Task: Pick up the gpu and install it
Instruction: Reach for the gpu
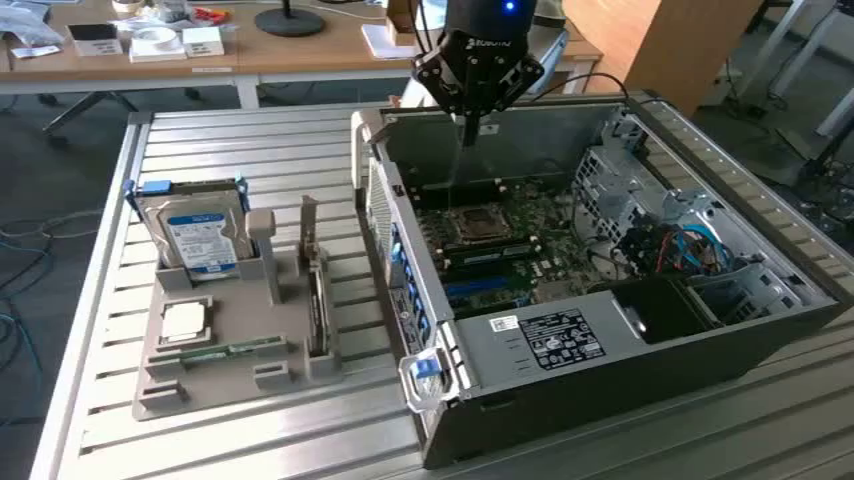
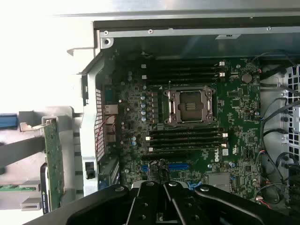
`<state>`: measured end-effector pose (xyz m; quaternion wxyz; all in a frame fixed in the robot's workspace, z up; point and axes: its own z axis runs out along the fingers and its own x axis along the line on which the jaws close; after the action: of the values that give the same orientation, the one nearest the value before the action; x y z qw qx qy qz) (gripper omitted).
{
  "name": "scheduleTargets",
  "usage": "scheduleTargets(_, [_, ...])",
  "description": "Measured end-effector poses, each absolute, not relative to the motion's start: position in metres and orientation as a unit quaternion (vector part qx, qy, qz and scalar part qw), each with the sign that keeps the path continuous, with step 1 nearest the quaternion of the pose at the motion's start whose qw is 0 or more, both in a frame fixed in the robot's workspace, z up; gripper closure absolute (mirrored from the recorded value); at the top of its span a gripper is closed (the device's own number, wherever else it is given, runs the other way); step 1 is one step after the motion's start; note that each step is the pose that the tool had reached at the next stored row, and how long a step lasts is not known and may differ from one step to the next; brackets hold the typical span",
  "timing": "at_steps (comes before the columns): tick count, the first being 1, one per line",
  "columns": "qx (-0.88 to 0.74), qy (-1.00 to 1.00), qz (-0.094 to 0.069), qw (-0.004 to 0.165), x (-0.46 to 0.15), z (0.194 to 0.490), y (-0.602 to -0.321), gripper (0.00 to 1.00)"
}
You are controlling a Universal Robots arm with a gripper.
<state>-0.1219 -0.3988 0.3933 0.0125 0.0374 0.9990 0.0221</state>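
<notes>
My end effector [image 1: 470,132] pressed together, empty, motherboard [image 1: 527,235] right beneath it, gpu [image 1: 315,300] farther off past the case wall [image 1: 379,215], upright in the gray holder [image 1: 220,365]; I reckon the pick needs it spread, squared to the card's thin edge.

an open computer case [image 1: 601,390] lies beside a grey holder [image 1: 234,335] where a hard drive [image 1: 200,240] stands.

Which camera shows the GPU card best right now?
Exterior view: the thin green GPU card with pale metal bracket stands whole, on edge in the grey holder. Wrist view catches part of it, edge-on.
</notes>
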Motion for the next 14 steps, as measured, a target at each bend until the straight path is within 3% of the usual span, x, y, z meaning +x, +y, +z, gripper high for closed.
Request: scheduleTargets(14, [0.037,0.999,0.022,0.012,-0.1274,0.3933,-0.3989,0.89])
